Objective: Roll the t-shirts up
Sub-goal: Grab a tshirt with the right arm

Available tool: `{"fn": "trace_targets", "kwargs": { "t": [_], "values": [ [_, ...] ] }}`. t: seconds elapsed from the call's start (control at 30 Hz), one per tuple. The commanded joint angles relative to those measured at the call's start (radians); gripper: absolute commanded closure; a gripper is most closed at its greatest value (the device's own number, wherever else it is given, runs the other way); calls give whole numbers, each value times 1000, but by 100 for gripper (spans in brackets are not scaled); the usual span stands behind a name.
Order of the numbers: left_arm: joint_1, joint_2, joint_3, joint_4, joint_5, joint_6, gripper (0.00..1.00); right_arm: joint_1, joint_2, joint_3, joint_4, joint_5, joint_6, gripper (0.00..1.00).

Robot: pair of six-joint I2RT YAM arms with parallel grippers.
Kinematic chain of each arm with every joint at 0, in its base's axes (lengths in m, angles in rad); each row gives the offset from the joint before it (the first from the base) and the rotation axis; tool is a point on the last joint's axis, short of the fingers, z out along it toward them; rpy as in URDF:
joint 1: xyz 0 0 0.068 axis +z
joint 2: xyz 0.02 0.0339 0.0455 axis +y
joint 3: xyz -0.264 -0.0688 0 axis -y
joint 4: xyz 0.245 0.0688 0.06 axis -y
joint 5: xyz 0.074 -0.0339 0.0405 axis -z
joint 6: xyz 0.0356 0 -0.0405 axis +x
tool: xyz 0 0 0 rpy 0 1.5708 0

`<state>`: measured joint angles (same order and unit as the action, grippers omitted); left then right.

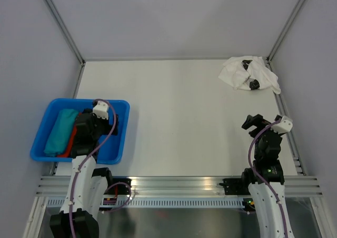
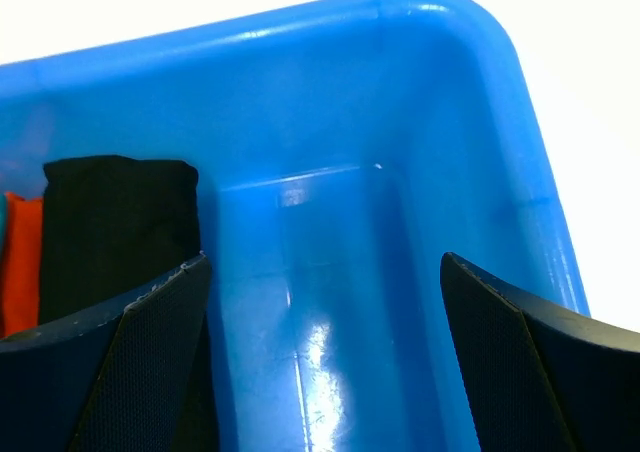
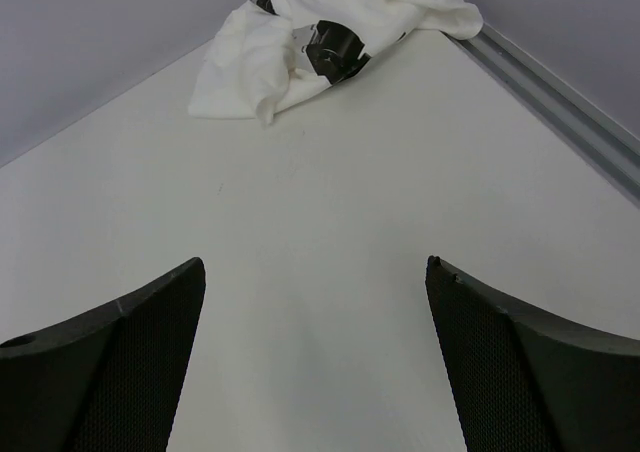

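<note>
Table's far corner: crumpled white t-shirt [image 1: 248,73]

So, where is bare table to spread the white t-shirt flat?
The wide middle of the table between the blue bin and the right hand is bare. The far right corner holds the crumpled t-shirt; the bin's left half is crowded with cloths.

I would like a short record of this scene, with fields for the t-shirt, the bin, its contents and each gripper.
t-shirt: white, crumpled, not rolled, at the far right corner of the table
blue bin: left side of the table
bin contents: teal cloth, orange cloth, black cloth, side by side
left gripper: open, empty, over the bin
right gripper: open, empty, apart from the t-shirt
</note>
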<state>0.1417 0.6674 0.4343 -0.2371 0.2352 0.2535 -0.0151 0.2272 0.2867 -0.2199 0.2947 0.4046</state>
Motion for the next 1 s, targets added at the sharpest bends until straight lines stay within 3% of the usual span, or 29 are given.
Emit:
{"fn": "trace_targets", "kwargs": {
  "t": [0.0, 0.1, 0.23, 0.47, 0.53, 0.6, 0.63, 0.77, 0.83, 0.87, 0.97],
  "values": [
    [1, 38, 32, 7, -16, -11, 0, 4, 4, -3, 22, 29, 11, 4],
    [1, 63, 86, -13, -126, -91, 0, 4, 35, 3, 28, 12, 7, 3],
    [1, 109, 177, -100, -146, -11, 0, 4, 83, 28, 14, 18, 23, 2],
    [1, 162, 433, -328, -31, 53, 0, 4, 168, 198, 80, -52, 71, 2],
    [-1, 173, 512, -352, 53, 40, 0, 4, 305, 320, 100, -204, 33, 2],
    [-1, 198, 567, -376, 140, 11, 0, 3, 461, 510, 35, -236, 22, 2],
    [-2, 210, 624, -389, 171, 13, 0, 3, 644, 582, -10, -217, 11, 2],
    [-4, 267, 774, -442, 237, 39, 0, -6, 1070, 949, -237, -62, -15, 45],
    [-2, 291, 832, -450, 201, 33, 0, -35, 1232, 1064, -208, -62, -13, 44],
    [-2, 302, 848, -456, 197, 36, 0, -46, 1277, 1089, -176, -57, -3, 30],
    [-8, 365, 896, -484, 208, 61, 0, -86, 1467, 1198, -171, -31, 48, 12]
  ]
}}
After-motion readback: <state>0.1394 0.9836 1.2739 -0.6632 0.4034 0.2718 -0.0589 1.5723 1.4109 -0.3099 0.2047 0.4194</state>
